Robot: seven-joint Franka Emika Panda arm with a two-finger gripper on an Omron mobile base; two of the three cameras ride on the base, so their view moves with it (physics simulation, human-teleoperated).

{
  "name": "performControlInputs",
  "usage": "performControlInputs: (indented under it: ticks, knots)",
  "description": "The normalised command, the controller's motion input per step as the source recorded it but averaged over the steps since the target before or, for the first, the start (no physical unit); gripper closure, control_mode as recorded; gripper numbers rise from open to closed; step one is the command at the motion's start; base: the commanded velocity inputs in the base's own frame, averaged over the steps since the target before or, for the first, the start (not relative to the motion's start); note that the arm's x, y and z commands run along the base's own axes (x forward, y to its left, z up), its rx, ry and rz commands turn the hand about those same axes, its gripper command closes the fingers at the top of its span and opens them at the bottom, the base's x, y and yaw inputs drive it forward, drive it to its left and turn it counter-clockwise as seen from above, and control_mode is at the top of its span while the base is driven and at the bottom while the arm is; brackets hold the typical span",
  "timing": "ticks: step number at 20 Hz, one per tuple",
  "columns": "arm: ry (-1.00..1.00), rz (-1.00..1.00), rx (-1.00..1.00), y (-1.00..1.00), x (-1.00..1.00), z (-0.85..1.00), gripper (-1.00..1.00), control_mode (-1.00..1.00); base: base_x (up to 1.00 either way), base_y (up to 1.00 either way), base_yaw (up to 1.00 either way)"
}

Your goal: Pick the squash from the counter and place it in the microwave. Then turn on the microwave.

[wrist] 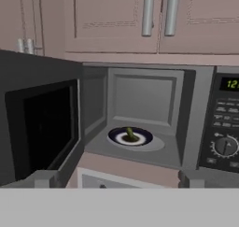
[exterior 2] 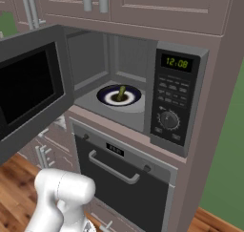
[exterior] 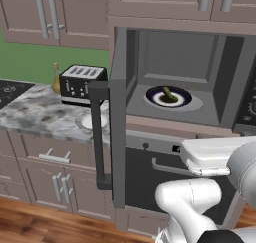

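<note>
Squash (exterior: 168,94), small and dark green, lies on a dark-rimmed plate (exterior: 184,101) with a white centre, inside the open microwave (exterior: 180,77). In the hand view the squash (wrist: 130,135) sits ahead of the end effector (wrist: 116,179), well apart from it and nearly centred. Two grey fingertips (wrist: 45,178) rise at the bottom of that view, far apart from each other, so the end effector is spread wide and holds nothing.

The microwave door (exterior 2: 29,90) swings out to the left, its black glass facing the room, its vertical bar handle (exterior: 98,132) at the outer edge. To the right of the cavity is the control panel (exterior 2: 172,102), with a green display, rows of buttons and a round knob (exterior 2: 168,119).

Beneath the microwave is an oven (exterior 2: 125,178) with a horizontal handle. To the left, a grey-and-white marbled counter (exterior: 35,114) tops mauve cabinets. A black slotted toaster (exterior: 81,83) stands on it, an amber bottle (exterior: 56,78) just behind. The wall there is green, the floor wood.
</note>
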Motion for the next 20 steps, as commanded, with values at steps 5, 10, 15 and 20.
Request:
performControlInputs:
  ticks: [5,10,15,20]
  knots:
    - [0.00,0.05,-0.02,0.45,-0.16,-0.09,-1.00,-1.00,0.00,0.00,0.00]
    - [0.00,0.04,0.00,0.36,-0.11,0.00,-1.00,-1.00,0.00,0.00,0.00]
    - [0.00,0.03,0.00,0.27,-0.10,0.00,-1.00,-1.00,0.00,0.00,0.00]
    - [0.00,0.02,0.00,0.27,-0.09,0.00,-1.00,-1.00,0.00,0.00,0.00]
